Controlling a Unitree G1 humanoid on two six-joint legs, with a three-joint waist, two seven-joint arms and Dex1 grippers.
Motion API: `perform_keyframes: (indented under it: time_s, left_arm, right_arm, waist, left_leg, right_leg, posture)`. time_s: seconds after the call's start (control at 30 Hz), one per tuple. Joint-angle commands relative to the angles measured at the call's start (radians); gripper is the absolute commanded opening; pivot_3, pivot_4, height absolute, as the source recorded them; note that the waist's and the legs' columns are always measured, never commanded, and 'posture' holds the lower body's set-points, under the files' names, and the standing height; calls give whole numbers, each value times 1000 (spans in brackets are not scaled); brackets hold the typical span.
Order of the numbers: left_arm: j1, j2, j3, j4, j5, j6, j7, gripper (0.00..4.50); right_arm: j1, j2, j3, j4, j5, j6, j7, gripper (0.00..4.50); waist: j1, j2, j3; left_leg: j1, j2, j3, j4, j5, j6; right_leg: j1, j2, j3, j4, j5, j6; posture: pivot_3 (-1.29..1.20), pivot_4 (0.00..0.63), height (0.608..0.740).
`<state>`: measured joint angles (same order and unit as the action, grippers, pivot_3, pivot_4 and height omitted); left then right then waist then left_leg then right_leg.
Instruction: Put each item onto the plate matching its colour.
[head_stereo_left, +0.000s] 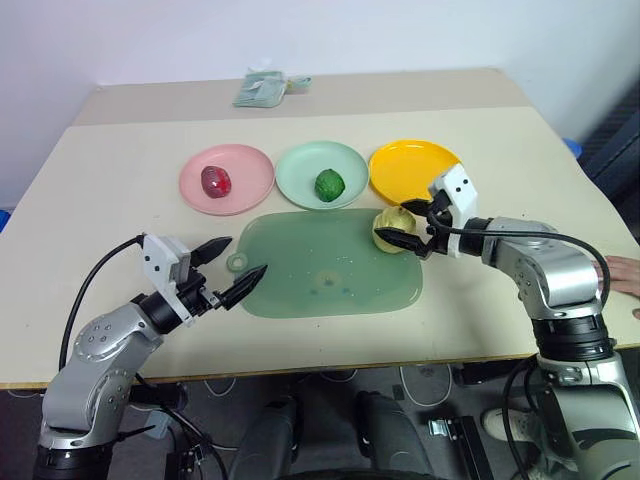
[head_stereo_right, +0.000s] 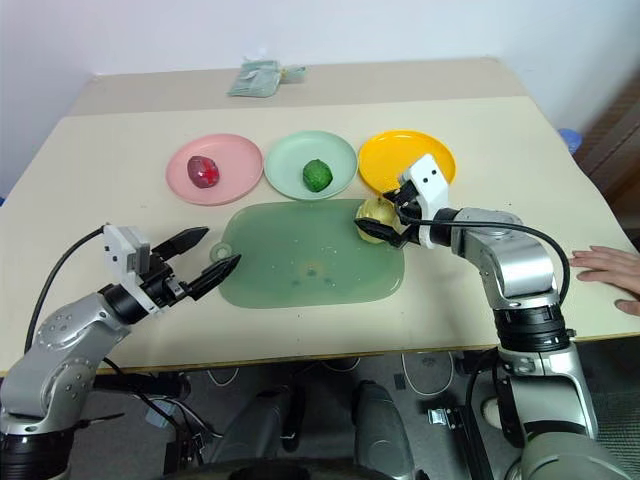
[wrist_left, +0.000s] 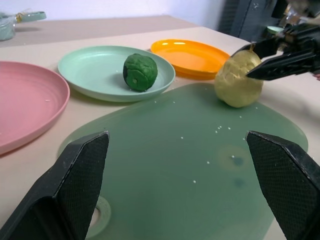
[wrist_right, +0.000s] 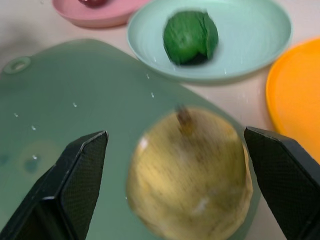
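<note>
My right pincer (head_stereo_left: 410, 223) spreads wide around the pale yellow knobbly toy fruit (head_stereo_left: 391, 229) on the translucent green mat's (head_stereo_left: 330, 265) corner, near the orange-yellow round plate (head_stereo_left: 412, 168). My left pincer (head_stereo_left: 233, 267) hangs apart, empty.

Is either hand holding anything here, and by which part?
Nothing is held. The right hand straddles the pale yellow knobbly toy fruit, fingers apart. The left hand is open.

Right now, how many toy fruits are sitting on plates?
2: the glossy dark red fruit on the pink plate, the bumpy green fruit on the mint plate. The pale yellow fruit sits on the green mat.
</note>
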<state>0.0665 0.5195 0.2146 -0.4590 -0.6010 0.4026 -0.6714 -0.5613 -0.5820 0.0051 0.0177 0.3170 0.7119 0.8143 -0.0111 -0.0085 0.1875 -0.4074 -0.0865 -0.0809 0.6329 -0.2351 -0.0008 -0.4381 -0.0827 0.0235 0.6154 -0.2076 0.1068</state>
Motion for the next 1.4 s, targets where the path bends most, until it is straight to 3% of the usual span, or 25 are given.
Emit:
perform_keyframes:
  time_s: [0.03,0.13,0.17,0.3,0.4,0.5,0.73,0.87,1.03,1.1,1.13,1.33,1.4]
  left_arm:
    - [14,3,19,-55,-1,-27,6,4500]
    - [28,1,27,-67,-1,-27,14,4500]
    - [31,0,29,-70,-1,-26,17,4500]
    - [47,-4,35,-85,-6,-28,29,4500]
    - [52,-11,33,-96,-7,-26,41,4500]
    - [46,-13,29,-99,-8,-22,50,4500]
    - [42,-25,26,-126,-3,-19,87,4500]
    - [48,-26,28,-149,9,-14,122,4500]
    - [55,-29,27,-189,5,-6,164,4500]
    - [60,-29,24,-199,3,-3,172,4500]
    - [62,-29,21,-202,3,-3,174,4500]
    - [61,-20,-8,-204,17,10,186,4500]
    - [61,-13,-11,-198,16,16,181,4500]
  right_arm:
    - [-24,-15,3,64,-21,-73,22,4173]
    - [-34,-15,9,110,-33,-110,35,3210]
    - [-36,-16,13,116,-37,-120,39,3117]
    - [-52,-2,5,109,-39,-134,20,3117]
    - [-154,26,-41,138,1,-127,1,3117]
    - [-309,48,-76,349,-23,-213,-57,3117]
    - [-603,80,-96,1042,-145,-629,-172,3117]
    - [-652,100,-98,1221,-198,-740,-244,3117]
    - [-659,140,-120,1305,-226,-755,-297,3117]
    - [-657,149,-126,1313,-235,-755,-306,4176]
    - [-657,152,-131,1315,-237,-753,-306,4463]
    - [-667,128,-145,1293,-245,-786,-282,4463]
    - [-666,104,-150,1260,-232,-798,-208,4463]
  waist:
    - [0,0,0]
    - [0,0,0]
    - [0,0,0]
    - [1,0,0]
    - [-2,0,0]
    - [-6,1,0]
    - [-1,-2,-1]
    - [-5,-1,0]
    - [-12,-1,0]
    - [-10,0,0]
    - [-9,-1,0]
    - [-5,-1,0]
    - [-5,0,0]
  left_leg:
    - [0,0,0,0,0,0]
    - [0,0,0,0,0,0]
    - [0,0,0,0,0,0]
    - [0,0,0,0,0,0]
    - [0,0,0,0,0,0]
    - [0,0,1,0,0,0]
    - [1,0,0,-1,0,0]
    - [1,0,0,-1,0,0]
    - [1,0,0,-1,0,0]
    - [1,0,0,-1,0,0]
    - [1,0,0,-1,0,0]
    - [1,0,0,-1,0,0]
    - [1,0,0,-1,0,0]
  right_leg:
    - [0,0,0,0,0,0]
    - [0,0,0,0,0,0]
    - [0,0,0,0,0,0]
    - [0,0,0,0,0,0]
    - [0,0,0,0,0,0]
    - [0,1,1,0,0,0]
    - [2,1,-2,-2,0,0]
    - [2,0,-1,-2,0,0]
    - [0,1,0,-1,0,0]
    - [0,1,0,0,0,0]
    - [0,1,0,0,0,0]
    - [1,1,0,0,0,0]
    - [1,1,0,0,0,0]
  posture:
    - [0,150,740]
    - [0,150,740]
    - [0,150,740]
    - [0,150,740]
    - [0,150,740]
    - [0,150,740]
    - [0,150,740]
    - [0,150,740]
    - [0,150,740]
    - [0,150,740]
    - [0,150,740]
    - [0,150,740]
    - [0,150,740]
